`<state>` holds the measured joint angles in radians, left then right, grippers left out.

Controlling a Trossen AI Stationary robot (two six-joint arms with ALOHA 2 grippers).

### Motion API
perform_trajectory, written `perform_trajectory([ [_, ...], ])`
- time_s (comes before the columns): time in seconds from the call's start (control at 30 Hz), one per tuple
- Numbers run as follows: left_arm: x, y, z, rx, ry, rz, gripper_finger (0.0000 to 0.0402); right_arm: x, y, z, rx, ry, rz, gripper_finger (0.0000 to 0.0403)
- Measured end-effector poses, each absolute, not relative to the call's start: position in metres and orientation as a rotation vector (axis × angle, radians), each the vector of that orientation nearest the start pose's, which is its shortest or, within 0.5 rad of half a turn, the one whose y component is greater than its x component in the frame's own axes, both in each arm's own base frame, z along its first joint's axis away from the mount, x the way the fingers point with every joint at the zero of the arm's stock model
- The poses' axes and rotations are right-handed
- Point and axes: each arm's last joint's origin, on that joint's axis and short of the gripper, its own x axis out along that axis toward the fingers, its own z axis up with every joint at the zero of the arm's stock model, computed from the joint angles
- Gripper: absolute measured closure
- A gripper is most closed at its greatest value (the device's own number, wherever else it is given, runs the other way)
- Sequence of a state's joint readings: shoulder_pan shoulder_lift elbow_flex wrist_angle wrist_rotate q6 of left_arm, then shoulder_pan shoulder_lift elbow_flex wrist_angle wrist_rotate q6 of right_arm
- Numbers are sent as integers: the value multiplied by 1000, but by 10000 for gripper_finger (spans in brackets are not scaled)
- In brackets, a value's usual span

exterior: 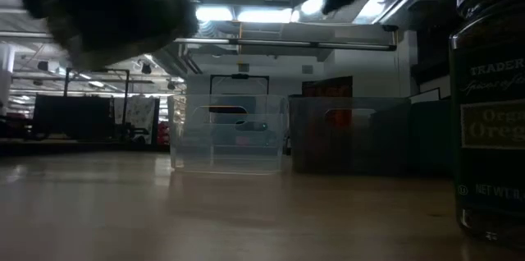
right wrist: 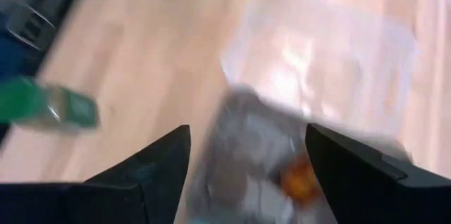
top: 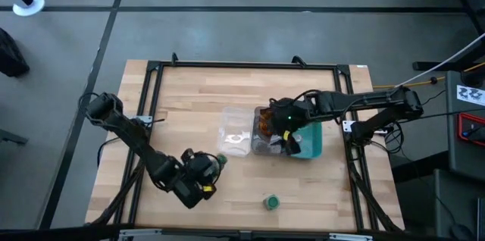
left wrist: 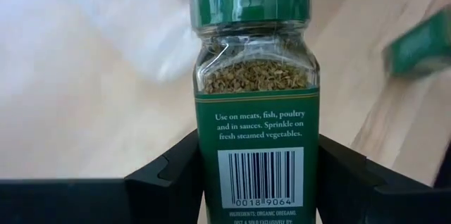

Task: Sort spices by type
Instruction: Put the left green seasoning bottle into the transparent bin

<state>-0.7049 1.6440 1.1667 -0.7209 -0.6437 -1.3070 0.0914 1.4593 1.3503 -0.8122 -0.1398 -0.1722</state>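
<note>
My left gripper (top: 211,167) is near the table's near-left part, shut on a green-lidded spice jar (left wrist: 255,104), whose lid (top: 221,162) points away from the fingers. A second green-lidded jar (top: 270,202) stands upright on its base near the near edge and looms at the right of the low view (exterior: 490,105). My right gripper (top: 290,133) hangs open over the grey tray (top: 265,145). A brown-orange sachet (top: 263,120) lies in that tray and shows between the right fingers (right wrist: 301,175). I make out no pinkish-brown-lidded jars. My left gripper pinches the jar's lower body (left wrist: 211,182) between its two fingers (left wrist: 173,178), one on each narrow side beside the barcode. The fingers lie along the jar, which sticks out ahead of them lid first. The jar is lifted clear of the table.
A clear tray (top: 236,131), the grey tray and a teal tray (top: 312,141) stand side by side mid-table; in the low view the clear tray (exterior: 230,134) and the grey tray (exterior: 344,134) rise as walls. Bare wood lies left of and behind them. A black frame (top: 242,64) edges the table.
</note>
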Motion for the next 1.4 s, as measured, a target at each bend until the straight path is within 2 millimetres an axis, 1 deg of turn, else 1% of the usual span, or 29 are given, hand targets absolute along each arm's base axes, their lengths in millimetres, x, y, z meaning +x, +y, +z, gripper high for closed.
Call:
perform_trajectory([
  [0.07,257,-187,229,-420,721,510,210,303,33,323,-132,821,346,123],
  [0.17,265,-179,232,-348,697,503,211,311,36,328,-117,690,406,123],
  [0.33,282,-165,236,-254,667,466,206,322,38,328,-125,560,417,123],
  [0.43,292,-157,239,-210,643,448,204,329,38,322,-124,566,417,123],
  [0.6,302,-145,241,-164,627,449,203,339,39,306,-118,615,420,123],
  [0.77,309,-140,244,-127,609,425,203,349,40,294,-116,630,420,123],
  [0.87,311,-138,244,-119,610,415,202,353,41,292,-115,620,424,123],
  [1.1,313,-139,246,-114,590,403,202,355,41,293,-121,592,417,123],
  [1.27,313,-138,247,-115,587,408,202,356,39,292,-145,610,348,123],
  [1.4,313,-139,247,-115,589,404,202,355,40,292,-129,606,390,123],
])
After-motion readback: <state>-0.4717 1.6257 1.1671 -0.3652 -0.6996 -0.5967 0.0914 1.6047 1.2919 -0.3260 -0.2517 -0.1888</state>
